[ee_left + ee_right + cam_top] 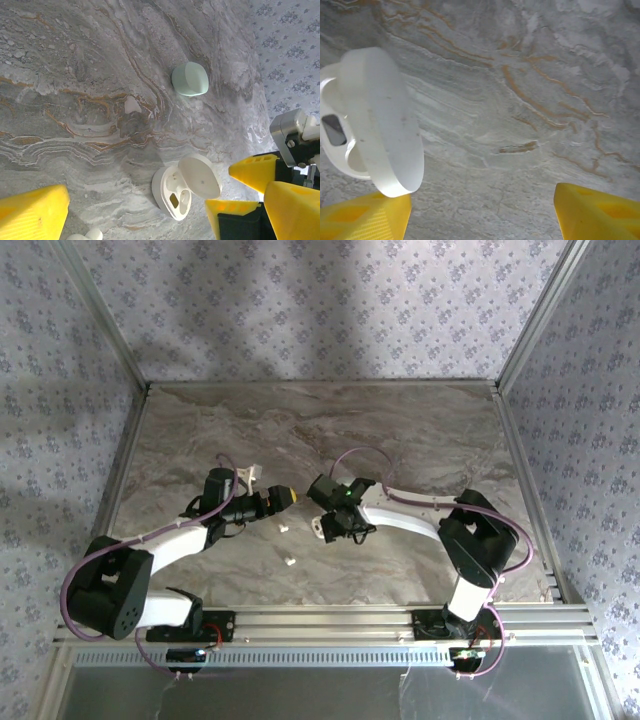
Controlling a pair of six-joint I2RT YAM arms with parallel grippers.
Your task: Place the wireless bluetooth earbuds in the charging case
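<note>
The white charging case (176, 196) lies on the marble table with its lid (200, 175) swung open; both wells look empty. It also lies at the left of the right wrist view (370, 120). My right gripper (482, 220) is open, its left finger (365, 217) just under the lid edge, with bare table between the fingers. My left gripper (165, 222) is open too, a short way left of the case in the top view (283, 498). Two tiny white earbuds (283, 527) (290, 562) lie loose near it. One earbud (86, 235) peeks in beside my left finger.
A shut mint oval case (190, 79) rests farther out on the table. A small white camera mount sits on the left arm. The right gripper (330, 527) hovers at the white case (321, 530). Patterned walls and metal rails enclose the marble table (400, 430).
</note>
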